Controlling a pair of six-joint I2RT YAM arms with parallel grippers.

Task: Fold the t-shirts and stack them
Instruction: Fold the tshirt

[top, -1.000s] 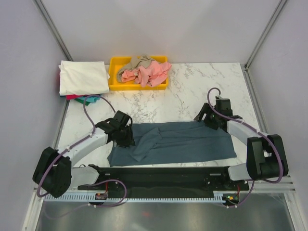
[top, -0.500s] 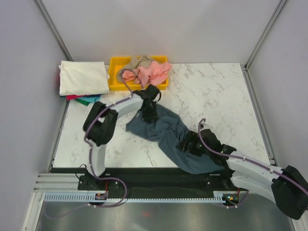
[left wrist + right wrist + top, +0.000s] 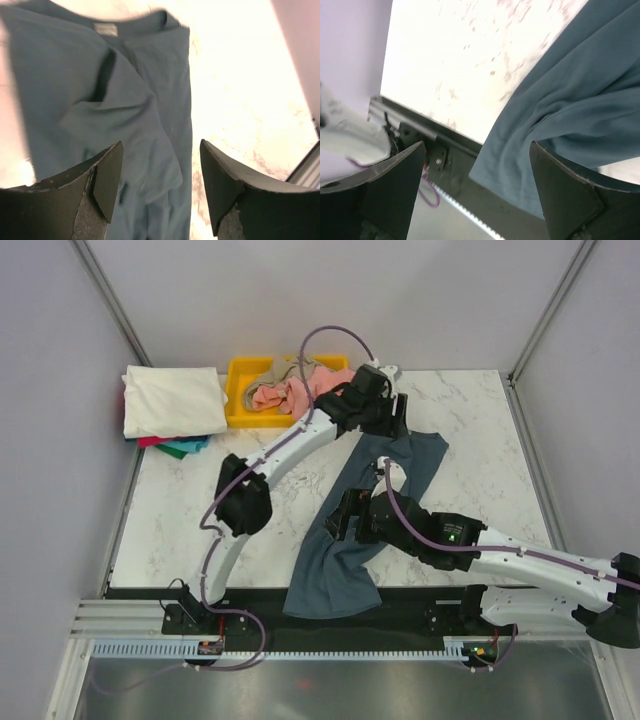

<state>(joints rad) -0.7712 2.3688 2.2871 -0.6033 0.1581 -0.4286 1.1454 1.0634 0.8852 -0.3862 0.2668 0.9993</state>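
The dark slate-blue t-shirt (image 3: 345, 565) lies rumpled in a long diagonal, from the table's middle right down over the near edge. In the left wrist view its collar end (image 3: 107, 80) is spread on the marble below. My left gripper (image 3: 386, 426) hovers over that far end, open, nothing between its fingers (image 3: 107, 180). My right gripper (image 3: 342, 520) hangs over the shirt's middle, also open and empty. In the right wrist view the shirt's lower part (image 3: 560, 115) drapes over the black front rail.
A yellow bin (image 3: 237, 408) at the back holds crumpled salmon-pink and tan shirts (image 3: 300, 390). Left of it, a folded cream-white shirt (image 3: 172, 400) tops a stack with teal and red (image 3: 185, 447) beneath. The black rail (image 3: 450, 155) runs along the near edge.
My left arm swung from in front of the bin to the far middle right, and the shirt went from one diagonal to the opposite one. Both grippers opened wider.
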